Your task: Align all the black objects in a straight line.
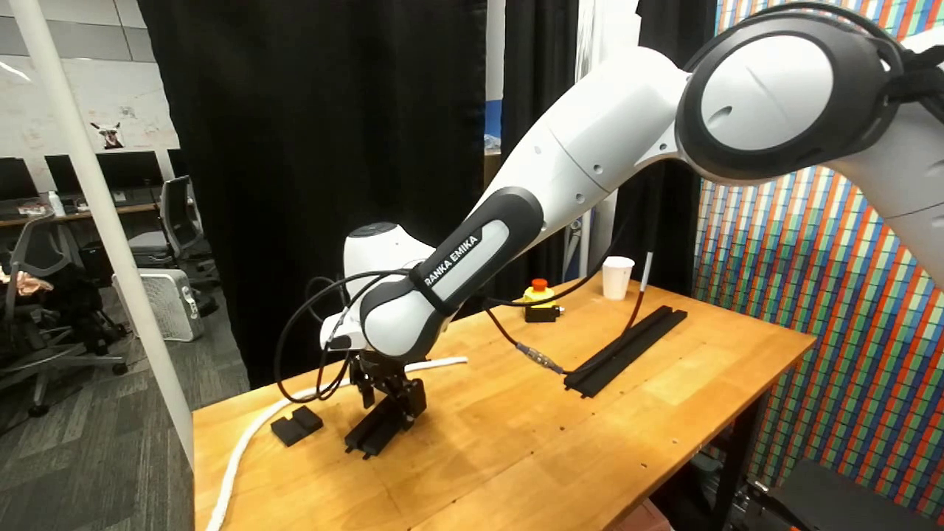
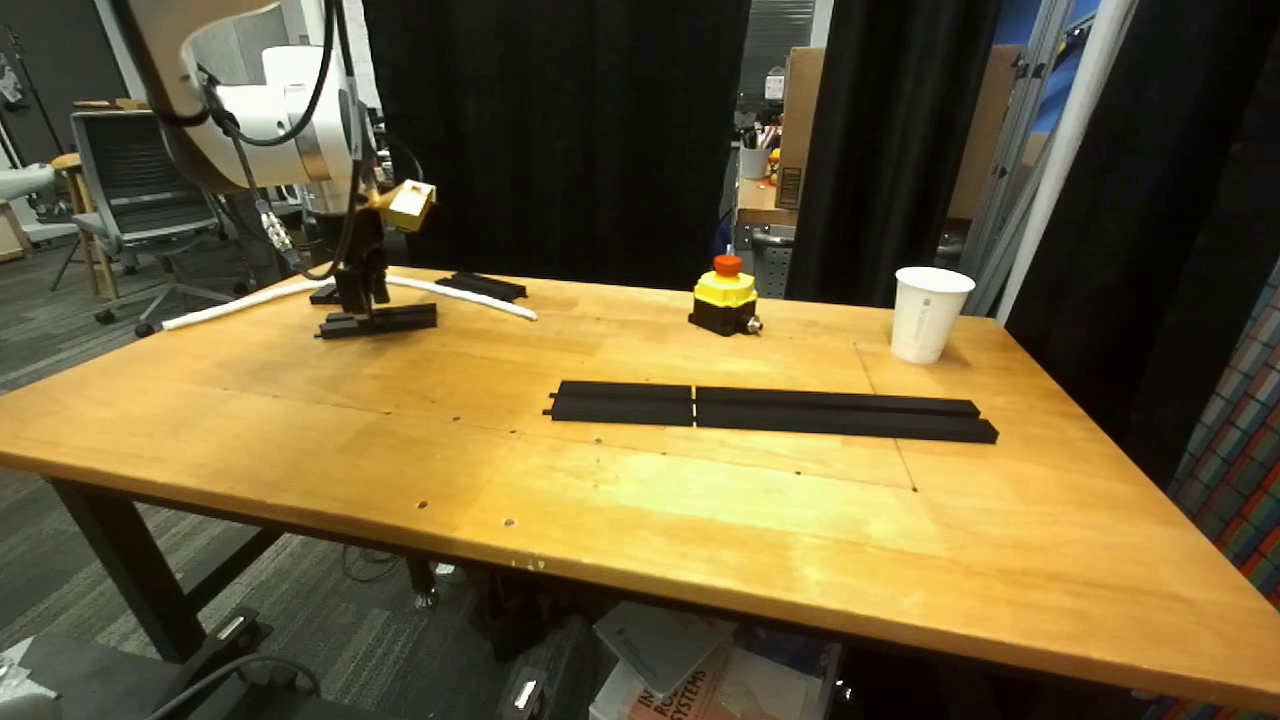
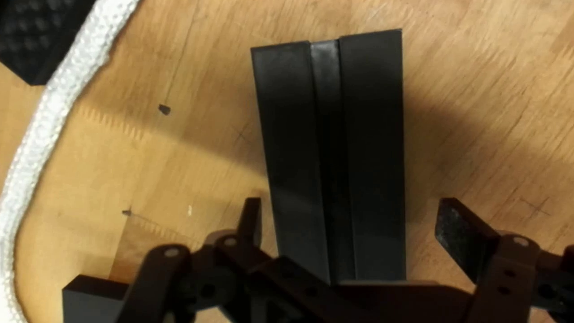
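Note:
Two grooved black bars lie end to end on the tabletop: a shorter bar (image 2: 620, 403) and a longer bar (image 2: 840, 412), with a thin gap between them. Both also show in an exterior view as one long strip (image 1: 627, 350). A separate grooved black bar (image 3: 332, 157) lies under my gripper (image 3: 350, 220); it shows in both exterior views (image 1: 376, 428) (image 2: 408, 319). The gripper (image 1: 392, 398) is open, with one finger on each side of this bar and gaps to both edges. A small notched black block (image 1: 296, 425) lies beside it. Another black block (image 2: 483, 287) lies beyond the rope.
A white rope (image 1: 247, 442) curves over the table near the small block and the bar. A yellow and red emergency button (image 2: 725, 292) and a white paper cup (image 2: 927, 312) stand toward the back. A cable (image 1: 542, 358) hangs from the arm. Black curtains (image 2: 560, 140) hang behind the table.

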